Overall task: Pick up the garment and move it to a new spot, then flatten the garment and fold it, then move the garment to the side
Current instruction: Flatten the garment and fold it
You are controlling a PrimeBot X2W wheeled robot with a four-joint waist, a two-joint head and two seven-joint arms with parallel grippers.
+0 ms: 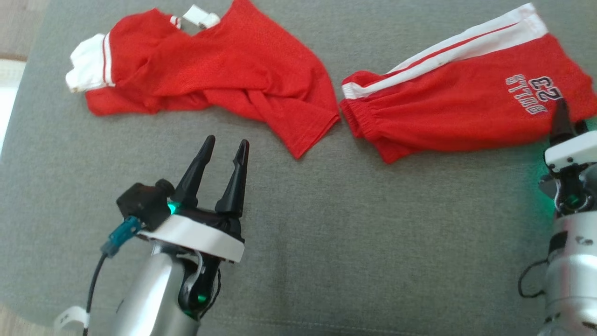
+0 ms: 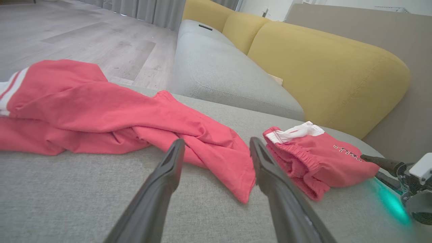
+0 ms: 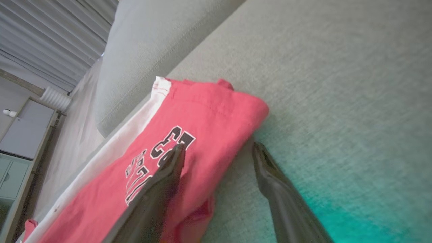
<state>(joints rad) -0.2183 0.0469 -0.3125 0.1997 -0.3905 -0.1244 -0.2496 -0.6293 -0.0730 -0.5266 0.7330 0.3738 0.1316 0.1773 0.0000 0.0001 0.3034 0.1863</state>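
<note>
Straddling an edge of the red Bulls shorts [image 1: 466, 102] near a hem corner, right hand [image 3: 218, 146] wide, empty; left hand [image 1: 226, 140] wide too, short of the red shirt [image 1: 224, 70]. Risk, as I judge it: pinching one layer only, so they lift bunched. Shorts lie to the right on the grey sofa seat [image 1: 326, 233], long axis crosswise, waistband toward the shirt.

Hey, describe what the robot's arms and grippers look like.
The left gripper and right gripper each have two long, tapered black fingers on a white collar over a silver forearm with green lights. The left wrist carries a small black camera with a teal connector and black cable.
</note>
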